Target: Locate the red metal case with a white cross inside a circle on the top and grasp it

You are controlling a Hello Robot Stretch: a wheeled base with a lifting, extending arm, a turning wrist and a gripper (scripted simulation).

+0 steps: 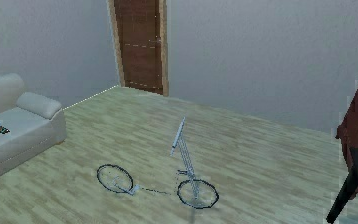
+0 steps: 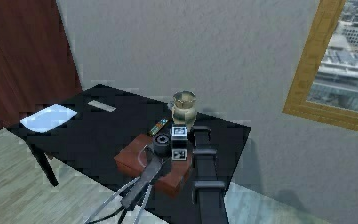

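Note:
A flat reddish-brown box (image 2: 135, 160) lies on the black table (image 2: 87, 138) near its front edge in the arm side view. Part of a pale circle on its top can be made out. The dark arm (image 2: 207, 185) rises from the bottom edge and ends at two white marker squares (image 2: 177, 134). The gripper (image 2: 122, 205) has its dark body over the box, and its thin fingers (image 2: 137, 195) run down-left past the table's edge. I cannot tell whether it holds anything.
On the table stand a round glass jar (image 2: 183, 104), a white sheet (image 2: 49, 117) and a flat grey thing (image 2: 100, 105). A window (image 2: 337, 60) is at the right. The forward view has a bicycle (image 1: 157, 178), a pale sofa (image 1: 17, 125) and a brown door (image 1: 139, 45).

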